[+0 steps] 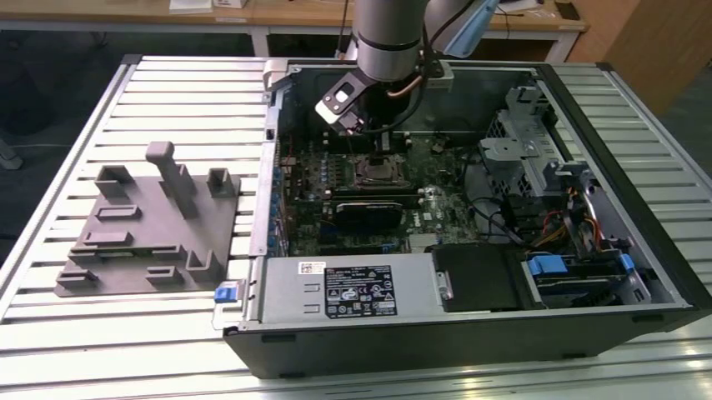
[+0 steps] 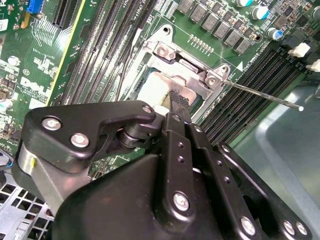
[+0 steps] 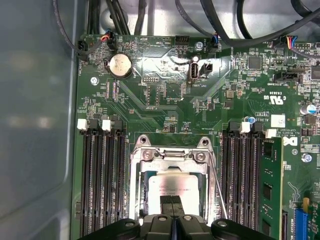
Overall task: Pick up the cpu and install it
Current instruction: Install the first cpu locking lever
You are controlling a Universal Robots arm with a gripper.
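Observation:
The cpu [image 3: 172, 186] is a small silvery square lying flat inside the metal-framed socket [image 3: 171, 156] on the green motherboard; its pale corner [image 2: 154, 86] shows in the second wrist view. My gripper [image 3: 172, 201] stands straight above it, its two black fingers pressed together with their tips over the chip's edge. I cannot tell whether the tips touch the chip. In the exterior view the gripper [image 1: 382, 161] reaches down into the open computer case onto the socket [image 1: 374, 175]. The same closed tips of the gripper [image 2: 178, 98] sit over the chip in the second wrist view.
The socket's thin wire lever [image 2: 260, 93] sticks out sideways, unlatched. Memory slots [image 3: 102, 180] flank the socket. A grey fixture [image 1: 145, 225] lies on the slatted table at the exterior view's left. A silver box with a white label [image 1: 345, 287] fills the case's front. Drive cages [image 1: 534, 142] stand at the exterior view's right.

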